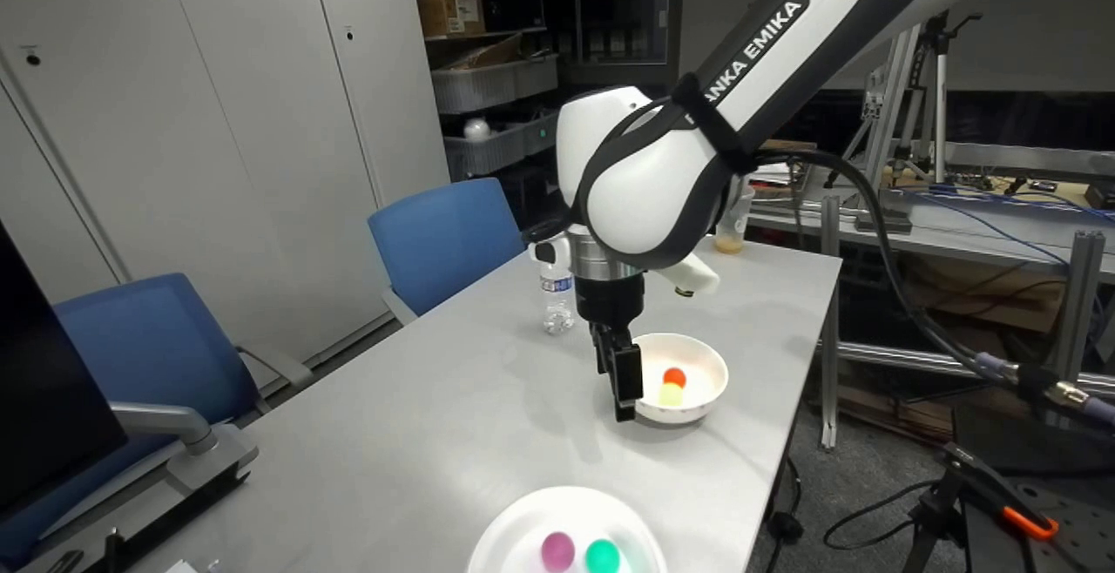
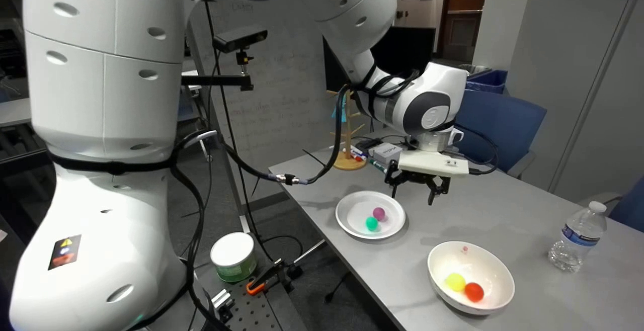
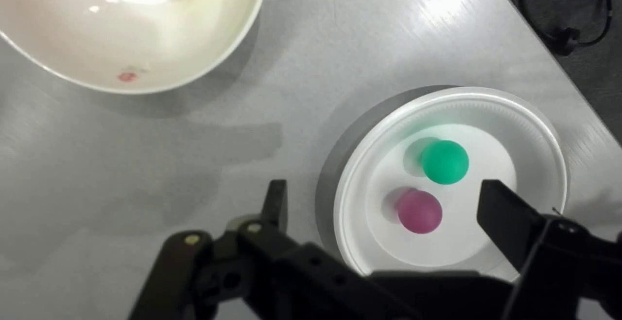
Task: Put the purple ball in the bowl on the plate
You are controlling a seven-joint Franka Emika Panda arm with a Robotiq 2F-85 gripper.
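My end effector (image 3: pixel 383 202) hangs, jaws apart; in the wrist view the purple ball (image 3: pixel 420 211) shows between them, on the plate (image 3: pixel 461 235).

1. From my end, the bowl (image 3: pixel 184 38) looks glossy, with bright glare inside.
2. The plate (image 3: pixel 486 150) reads matt to me, finely ridged near its rim.
3. Purple ball (image 3: pixel 420 211) and green ball (image 3: pixel 444 162): smooth, matt.
4. My gripper (image 3: pixel 384 184): dull finish.
5. Table (image 3: pixel 330 43): smooth, streaky sheen.
6. Bottle (image 2: pixel 577 237): clear plastic.

In the wrist view, the green ball (image 3: pixel 444 162) sits near the purple ball (image 3: pixel 420 212) at one o'clock. From the plate (image 3: pixel 460 204), open desk (image 3: pixel 301 96) leads to the bowl (image 3: pixel 146 43) at ten o'clock.
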